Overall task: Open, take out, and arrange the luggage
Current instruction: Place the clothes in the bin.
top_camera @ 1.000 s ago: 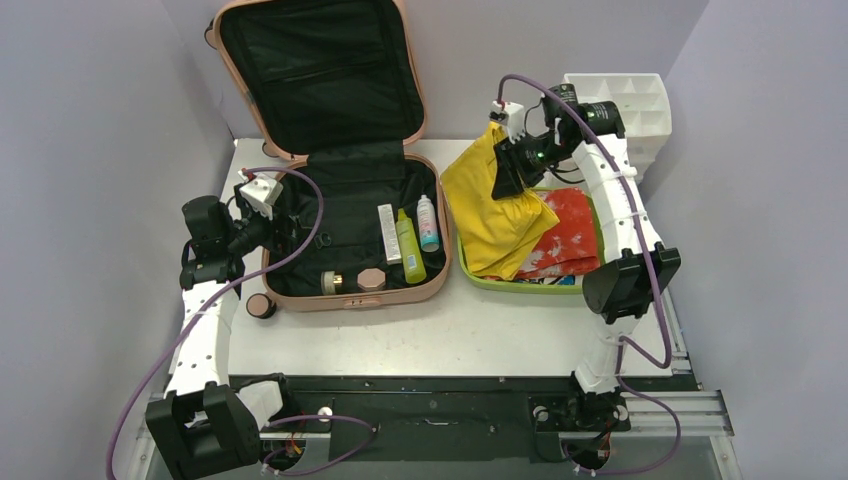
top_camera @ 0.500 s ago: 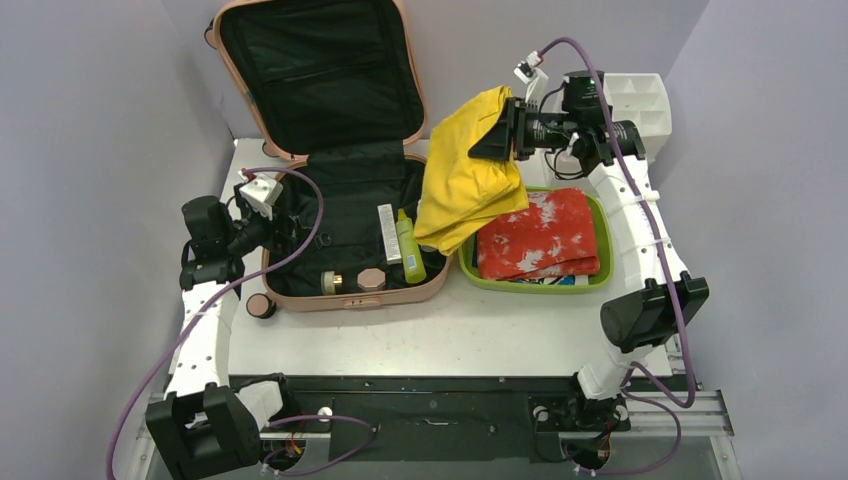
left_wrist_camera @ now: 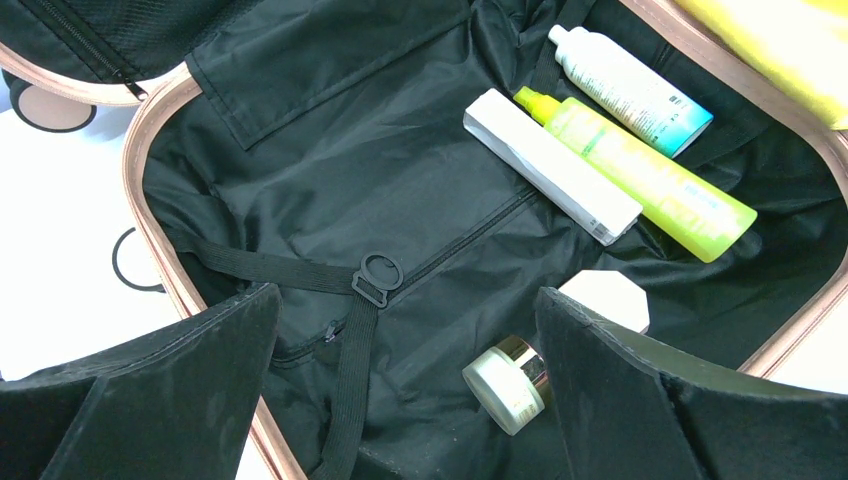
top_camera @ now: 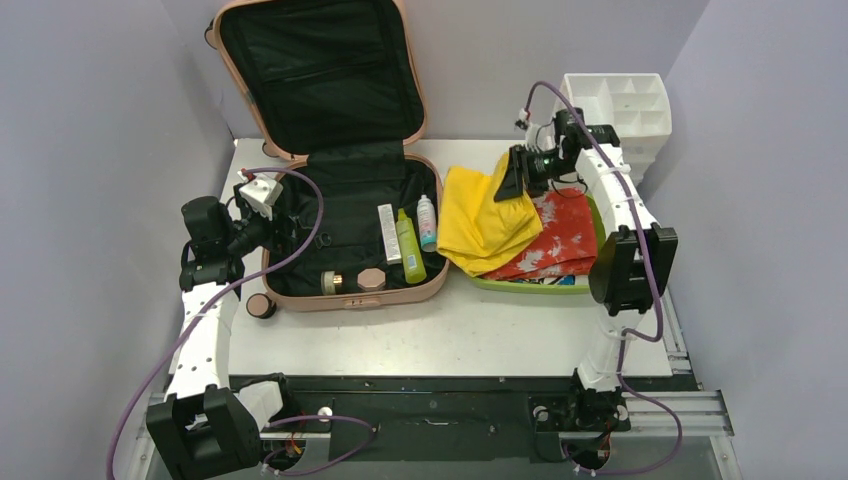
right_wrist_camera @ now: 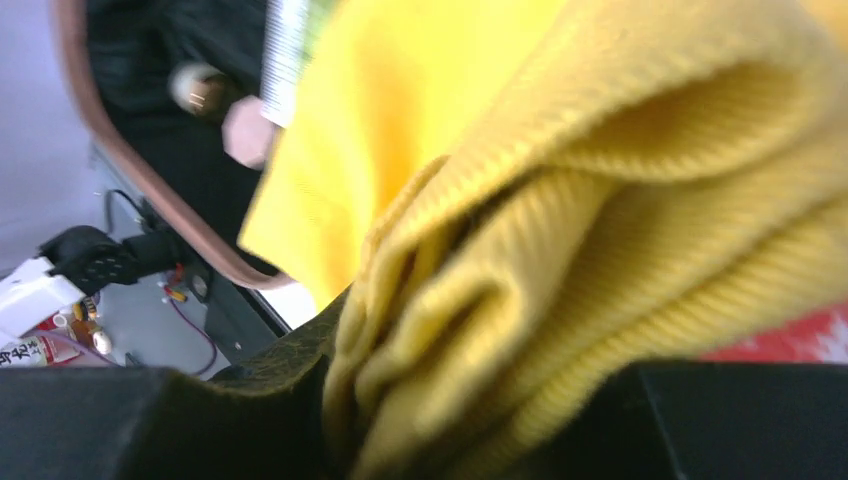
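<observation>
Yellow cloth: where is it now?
In the top view, the yellow cloth sits right of the pink luggage, draped over the green tray and red cloth, pinched by the right hand.

The luggage (top_camera: 350, 298) has a hard salmon-pink shell, smooth with a soft sheen; its lining (left_wrist_camera: 330, 190) is matt black woven cloth, creased, crossed by a webbing strap (left_wrist_camera: 260, 268) with a black plastic ring; the lime bottle (left_wrist_camera: 650, 180) is translucent glossy plastic; the white bottle (left_wrist_camera: 625, 85) is glossy too, with a printed label; the jar (left_wrist_camera: 505, 378) carries a shiny gold-coloured band; the yellow garment (right_wrist_camera: 560, 230) is ribbed knit cloth; the red cloth (top_camera: 560, 240) is soft and printed; the tray (top_camera: 520, 285) is smooth green plastic; the organizer (top_camera: 620, 100) is white plastic; the table (top_camera: 450, 330) is white, smooth, lightly scuffed.
</observation>
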`<state>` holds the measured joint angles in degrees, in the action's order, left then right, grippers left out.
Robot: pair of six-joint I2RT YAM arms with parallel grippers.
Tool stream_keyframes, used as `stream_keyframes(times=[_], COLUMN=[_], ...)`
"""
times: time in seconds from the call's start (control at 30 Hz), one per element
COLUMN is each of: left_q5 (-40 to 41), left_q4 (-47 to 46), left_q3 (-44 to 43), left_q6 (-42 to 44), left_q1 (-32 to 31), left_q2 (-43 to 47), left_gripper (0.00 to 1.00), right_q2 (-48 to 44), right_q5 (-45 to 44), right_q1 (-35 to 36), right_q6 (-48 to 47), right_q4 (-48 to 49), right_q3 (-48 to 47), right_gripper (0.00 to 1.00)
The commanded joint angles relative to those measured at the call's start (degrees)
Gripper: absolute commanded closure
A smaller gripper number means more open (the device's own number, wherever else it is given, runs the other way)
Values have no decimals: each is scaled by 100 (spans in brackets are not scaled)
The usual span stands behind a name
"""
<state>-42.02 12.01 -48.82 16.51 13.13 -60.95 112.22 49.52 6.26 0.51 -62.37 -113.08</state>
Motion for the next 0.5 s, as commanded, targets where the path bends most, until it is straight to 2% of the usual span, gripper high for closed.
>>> stream_keyframes(times=[0.0, 0.13, 0.47], left_q5=[-113, -113, -101], left_q4=[-88, -87, -50], left_q3=[13, 4, 13], left_q6=[-25, -40, -10], left_q1=[30, 24, 29], left_q2=[119, 110, 127], left_gripper=[4, 4, 4], right_q2=[-194, -355, -766], right_q5=[-650, -1076, -1790], right_q1=[-239, -300, -357], right_q6=[-685, -709, -934], right_q4=[-498, -365, -276], right_q3=[560, 867, 913], right_gripper=[100, 100, 100])
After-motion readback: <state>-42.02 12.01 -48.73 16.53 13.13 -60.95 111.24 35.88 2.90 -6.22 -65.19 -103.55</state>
